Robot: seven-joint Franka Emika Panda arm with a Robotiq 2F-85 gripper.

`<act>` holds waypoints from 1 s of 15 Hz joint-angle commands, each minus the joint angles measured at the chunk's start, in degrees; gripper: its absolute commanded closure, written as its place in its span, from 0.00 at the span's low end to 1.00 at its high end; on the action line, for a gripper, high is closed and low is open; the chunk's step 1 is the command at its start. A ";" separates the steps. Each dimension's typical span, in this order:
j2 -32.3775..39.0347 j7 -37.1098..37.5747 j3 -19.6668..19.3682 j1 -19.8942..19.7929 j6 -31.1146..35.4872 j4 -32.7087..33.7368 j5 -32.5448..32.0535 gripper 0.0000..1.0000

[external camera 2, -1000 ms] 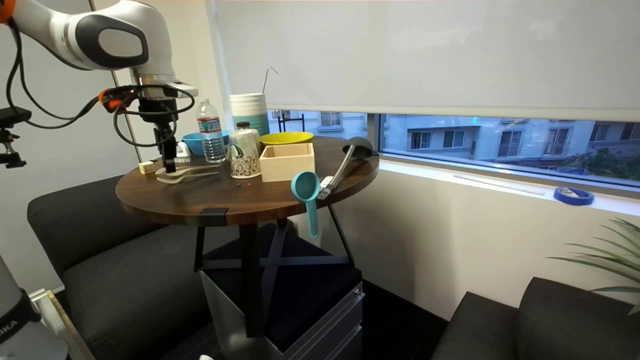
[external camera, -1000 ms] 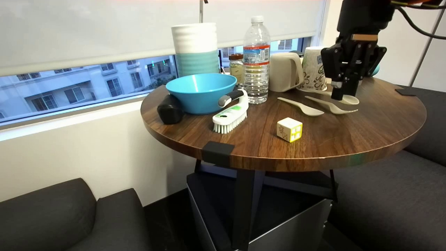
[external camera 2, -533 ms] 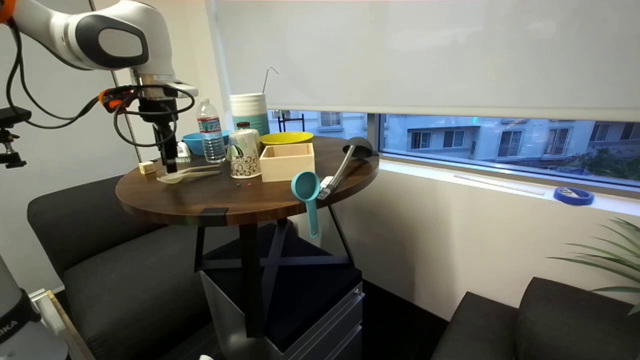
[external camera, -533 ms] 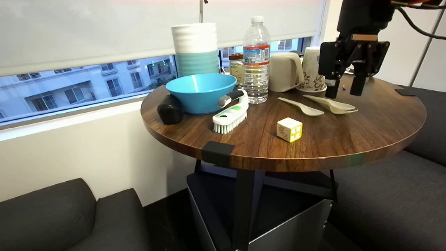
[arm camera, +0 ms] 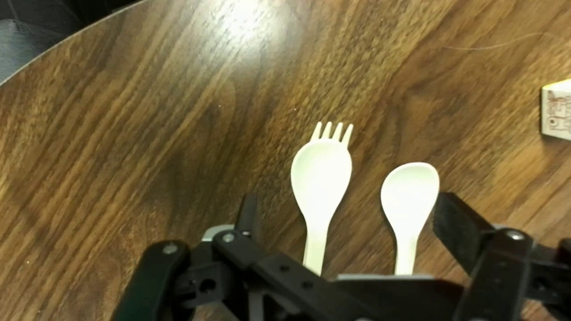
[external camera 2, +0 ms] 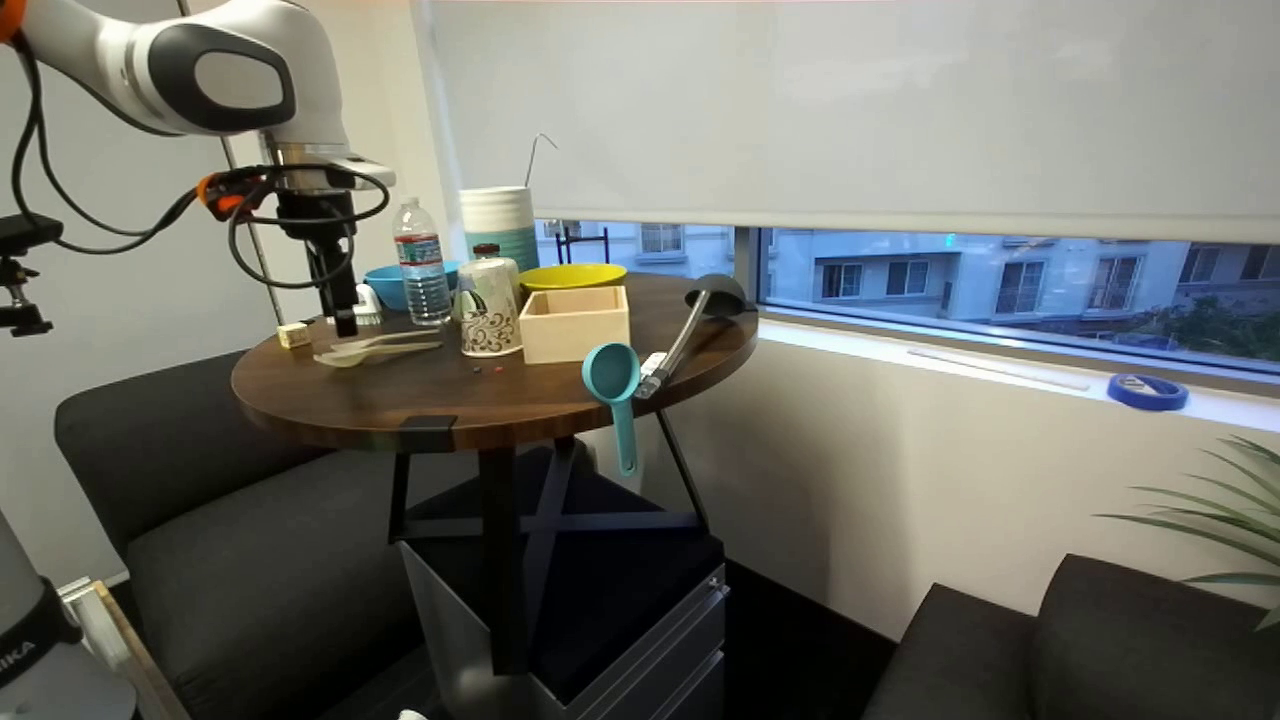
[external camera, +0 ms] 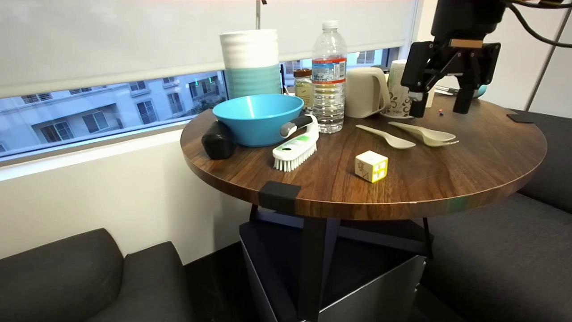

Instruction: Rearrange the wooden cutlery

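The wooden cutlery lies on the round brown table as pale pieces. In the wrist view a spoon [arm camera: 321, 178] rests on top of a fork [arm camera: 328, 133], whose tines stick out beyond the spoon's bowl. To one side, apart from this pair, lies a further spoon [arm camera: 409, 196]. The handles' lower ends are hidden behind the gripper in that view. My gripper [external camera: 440, 108] hovers above the table, behind the stacked pair in an exterior view. Its fingers [arm camera: 461, 229] are spread wide in the wrist view [arm camera: 348, 207], with nothing held between them.
A yellow-edged cube [external camera: 371, 166] and a white brush [external camera: 296, 150] sit nearer the front rim. Behind the cutlery stand a water bottle [external camera: 330, 89], a beige mug [external camera: 364, 91] and a patterned cup [external camera 2: 490, 310]. A blue bowl [external camera: 258, 123] and a wooden box [external camera 2: 575, 328] are also on the table.
The gripper has opened from nearly shut and risen. The spoon at its fingers, earlier lying apart from the fork, has been let go and now lies on top of it.
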 commanded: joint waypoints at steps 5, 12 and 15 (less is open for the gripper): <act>1.86 0.18 2.11 1.14 0.52 4.02 1.62 0.00; 9.27 0.09 4.60 2.73 2.26 6.57 0.75 0.00; 12.35 0.23 4.89 2.29 4.49 8.41 -0.73 0.00</act>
